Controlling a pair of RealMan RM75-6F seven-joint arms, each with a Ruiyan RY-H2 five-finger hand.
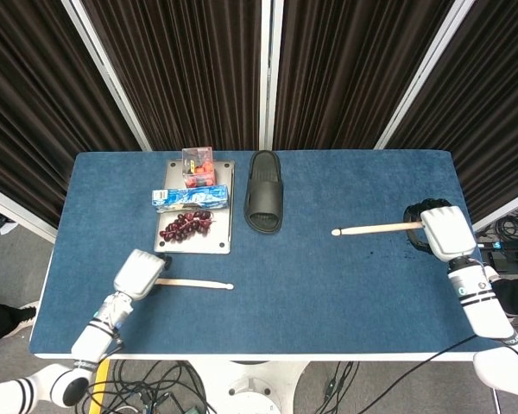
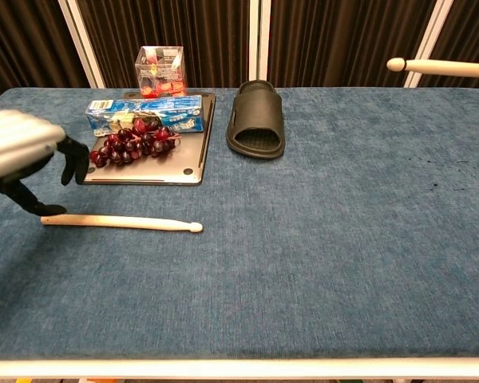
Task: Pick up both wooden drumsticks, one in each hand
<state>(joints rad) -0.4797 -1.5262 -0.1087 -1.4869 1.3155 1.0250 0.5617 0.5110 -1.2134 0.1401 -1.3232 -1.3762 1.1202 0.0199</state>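
Observation:
One wooden drumstick [image 1: 375, 229] is held in the air by my right hand [image 1: 440, 231] near the table's right edge, tip pointing left; in the chest view this lifted drumstick [image 2: 443, 68] shows at the top right, the hand itself out of frame. The other drumstick [image 1: 198, 283] lies flat on the blue table, tip to the right; the chest view shows that lying drumstick [image 2: 124, 223] at the left. My left hand [image 1: 139, 274] hovers over its butt end with fingers spread, and in the chest view the left hand [image 2: 20, 152] has fingertips reaching down beside the stick's end.
A closed laptop [image 1: 224, 233] at the back left carries dark grapes [image 1: 186, 225], a blue packet [image 1: 190, 198] and a clear box [image 1: 198, 166]. A black slipper [image 1: 264, 191] lies beside it. The blue table [image 1: 311, 302] ends near both hands.

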